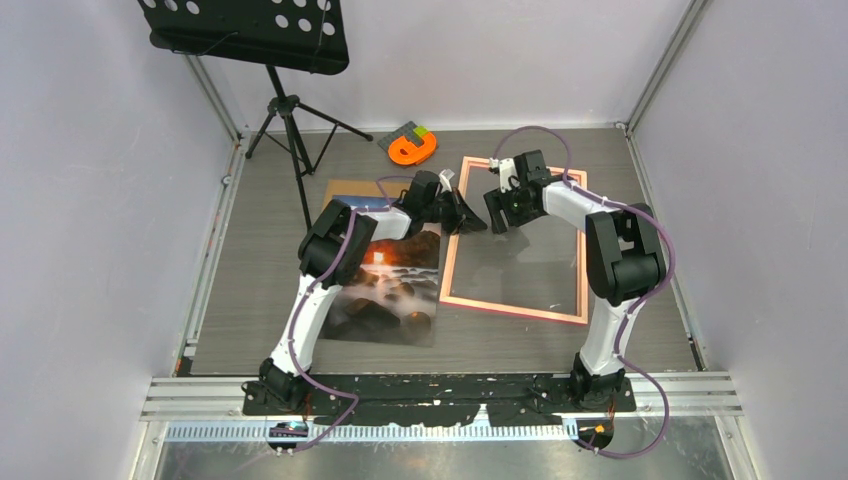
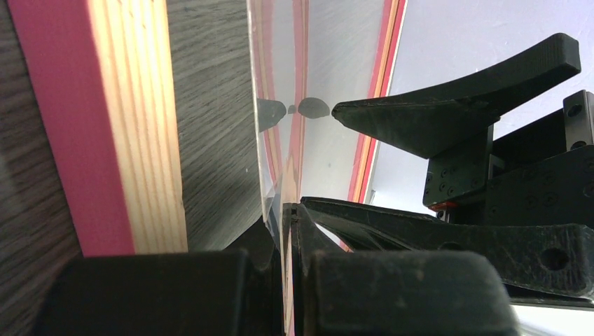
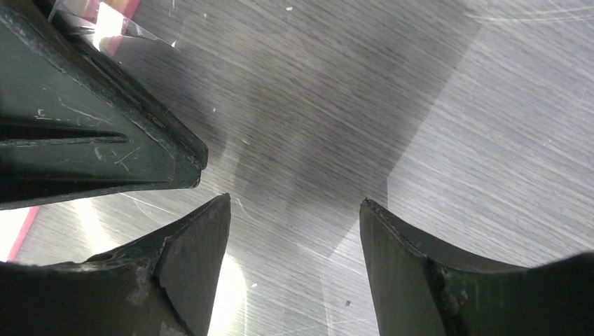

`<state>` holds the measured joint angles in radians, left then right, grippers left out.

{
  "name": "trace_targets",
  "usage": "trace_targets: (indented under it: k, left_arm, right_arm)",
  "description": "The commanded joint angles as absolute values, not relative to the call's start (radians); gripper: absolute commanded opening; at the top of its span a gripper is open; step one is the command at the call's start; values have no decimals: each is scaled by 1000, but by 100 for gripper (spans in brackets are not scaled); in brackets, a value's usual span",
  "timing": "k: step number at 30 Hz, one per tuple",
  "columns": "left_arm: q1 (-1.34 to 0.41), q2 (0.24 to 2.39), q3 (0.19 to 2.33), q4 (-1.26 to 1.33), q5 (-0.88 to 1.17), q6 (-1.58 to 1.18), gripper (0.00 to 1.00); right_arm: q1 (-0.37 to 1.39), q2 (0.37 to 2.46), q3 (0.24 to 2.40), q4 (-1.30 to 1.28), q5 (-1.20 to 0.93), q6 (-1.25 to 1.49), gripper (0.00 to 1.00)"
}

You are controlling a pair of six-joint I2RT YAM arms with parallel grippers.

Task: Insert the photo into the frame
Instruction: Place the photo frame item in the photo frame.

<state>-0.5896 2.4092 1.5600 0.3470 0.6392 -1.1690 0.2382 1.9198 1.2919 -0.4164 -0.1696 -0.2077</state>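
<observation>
The photo (image 1: 388, 283), a sunset seascape print, lies flat on the table left of the frame, partly under my left arm. The frame (image 1: 512, 311) with its salmon-pink border lies flat at the centre right; its pink and bare-wood edge (image 2: 105, 140) shows in the left wrist view. My left gripper (image 1: 468, 220) (image 2: 287, 218) is shut on the left edge of a clear sheet (image 2: 280, 105) at the frame's left side. My right gripper (image 1: 510, 215) (image 3: 294, 210) hovers open just over the clear sheet (image 3: 315, 105) inside the frame, with nothing between its fingers (image 3: 192, 259).
A brown backing board (image 1: 349, 188) lies behind the photo, partly under my left arm. An orange tape-like object (image 1: 412, 148) sits at the back centre. A music stand (image 1: 288, 115) rises at the back left. Walls close in the table on all far sides.
</observation>
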Motion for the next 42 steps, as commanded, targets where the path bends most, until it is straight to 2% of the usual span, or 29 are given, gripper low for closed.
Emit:
trace_targets:
  k: [1, 10, 18, 22, 28, 42]
  left_arm:
    - [-595, 2394, 1563, 314, 632, -1140, 0]
    - [-594, 2394, 1562, 311, 635, -1146, 11]
    - [-593, 2372, 1547, 307, 637, -1140, 34]
    - [-590, 2350, 1556, 268, 629, -1110, 43]
    - [-578, 2318, 1551, 215, 618, -1069, 48]
    - [-564, 2271, 1566, 123, 617, -1008, 54]
  right_arm:
    - [239, 1921, 1306, -403, -159, -210, 73]
    - [239, 1942, 1331, -441, -151, -186, 70]
    - [239, 1939, 1328, -444, -147, -186, 69]
    - [239, 1938, 1326, -445, -144, -183, 69]
    - [239, 1936, 1328, -448, -137, -184, 69]
    - [239, 1939, 1329, -451, -138, -178, 69]
